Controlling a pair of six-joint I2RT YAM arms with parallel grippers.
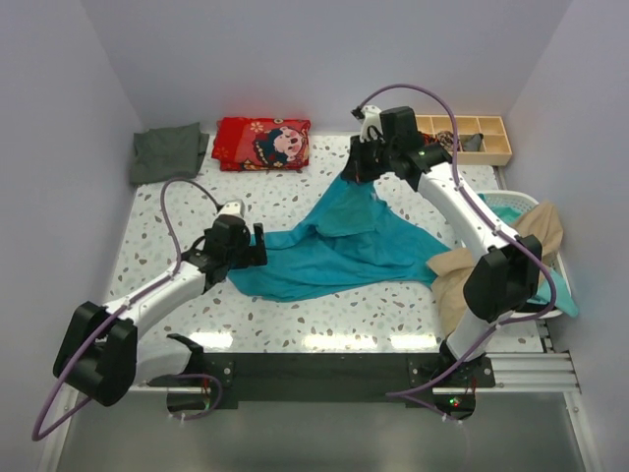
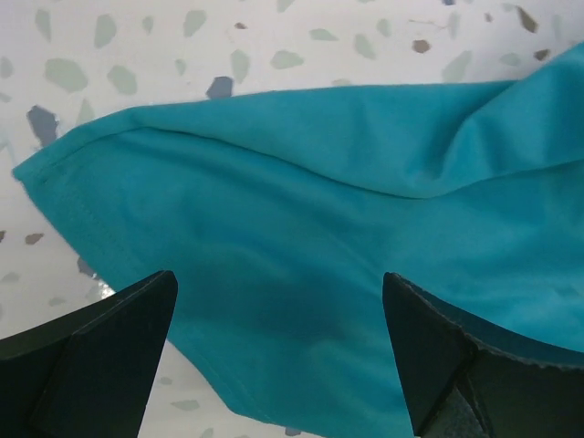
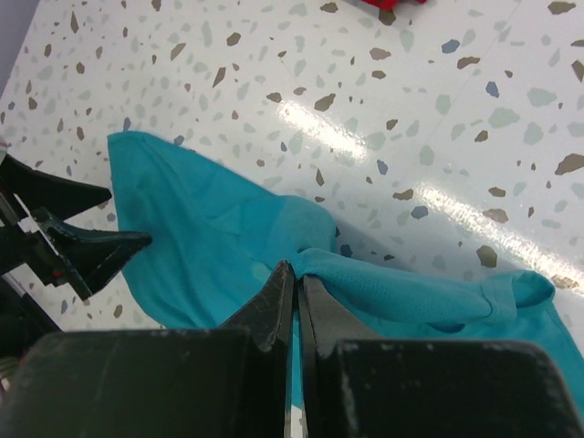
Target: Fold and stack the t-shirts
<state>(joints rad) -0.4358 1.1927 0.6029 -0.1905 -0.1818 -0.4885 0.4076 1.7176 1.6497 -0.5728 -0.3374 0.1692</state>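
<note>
Left gripper (image 2: 278,285): fingers spread full wide, holding nothing. The teal t-shirt (image 2: 319,210) lies flat directly under and ahead of the gap. Its stitched hem corner sits off toward the left finger, outside the span.

Right gripper (image 3: 297,276): fingers pressed together, pinching a fold of the teal shirt. The fold is lifted clear of the table (image 1: 177,211), so the cloth tents up to it.

Lie of the shirt: the long axis slants from the raised pinch at the far end down to the flat near-left end, where the left gripper hovers. The left arm is plainly the nearer to that free end.

Judgement: the coming move is likely a left-hand grab. It needs to close on the hem edge, not mid-panel.

Round the teal shirt:
- Dark grey-green t-shirt (image 1: 169,152), neatly folded, far-left of it, well apart.
- Beige t-shirt (image 1: 460,273), at its right end, draped from a basket (image 1: 521,202). Cannot tell whether the two touch.
</note>
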